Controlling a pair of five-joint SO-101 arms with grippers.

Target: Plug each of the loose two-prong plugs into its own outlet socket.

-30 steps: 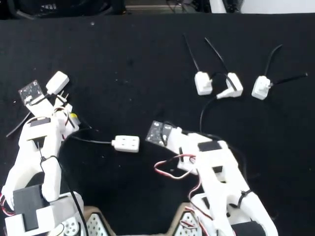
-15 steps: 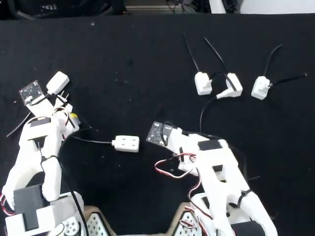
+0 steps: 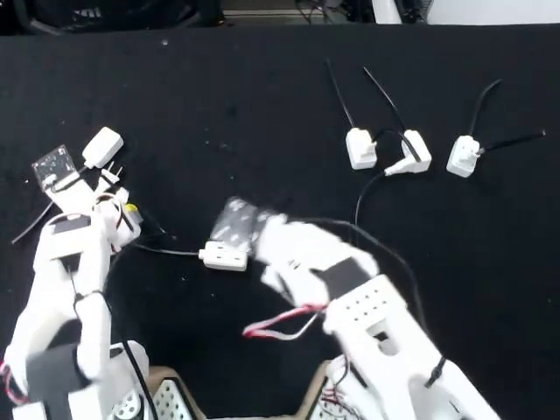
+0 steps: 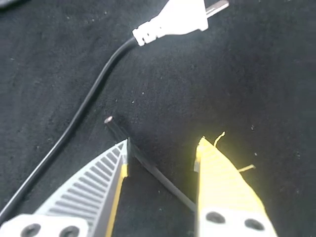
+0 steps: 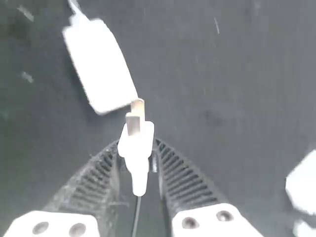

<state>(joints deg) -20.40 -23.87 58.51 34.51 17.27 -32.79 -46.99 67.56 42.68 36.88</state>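
Prongs of a white plug (image 5: 134, 136) point at a white outlet block (image 5: 98, 66) and end just short of its near end; whether they touch it cannot be told. The right gripper (image 5: 137, 148) has its two black ribbed fingers closed tight on the plug's body, and the plug's cord runs back between them. From above, the outlet block (image 3: 223, 255) lies left of the middle of the black worktop (image 3: 219, 87), toward the near edge, with the right gripper (image 3: 234, 226) just beside it on its right side.

Close to the left edge a second plug (image 3: 103, 147) lies flat on the cloth. In the left wrist view this second plug (image 4: 177, 17) has a black cord trailing from it. The left gripper (image 4: 162, 148) is apart from it, fingers spread wide and holding nothing; the end of a thin black cord (image 4: 143, 163) lies on the cloth between them, against the grey finger.

Toward the far right corner sits a row of three white blocks (image 3: 411, 153), each with a black cord.
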